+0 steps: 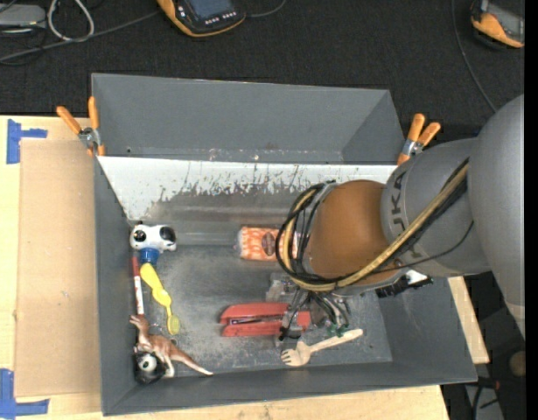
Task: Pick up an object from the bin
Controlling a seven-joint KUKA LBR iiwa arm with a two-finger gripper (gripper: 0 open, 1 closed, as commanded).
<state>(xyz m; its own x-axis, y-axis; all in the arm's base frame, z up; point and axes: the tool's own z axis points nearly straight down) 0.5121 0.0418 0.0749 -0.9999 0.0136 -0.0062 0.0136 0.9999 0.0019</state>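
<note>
The orange wrist cover [356, 230] overhangs the gripper [296, 320], spread or closed I cannot tell, at the right end of a flat red tool [255, 319] near the bin's [251, 121] front, where the pale fork [323, 346] just beside could likely get snagged.

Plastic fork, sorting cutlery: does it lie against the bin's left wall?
No, the cream fork lies near the front right of the bin, beside the red object.

claw [296, 320] down in the grey bin [242, 121], at the right end of a flat red tool [251, 320]
orange wrist cover [347, 226] hangs over it. a cream fork [321, 344] lies just in front, an orange-and-white packet [254, 243] behind; along the left wall sit a black-and-white ball [153, 236], a yellow brush [159, 294] and a tan dinosaur [168, 353].
</note>
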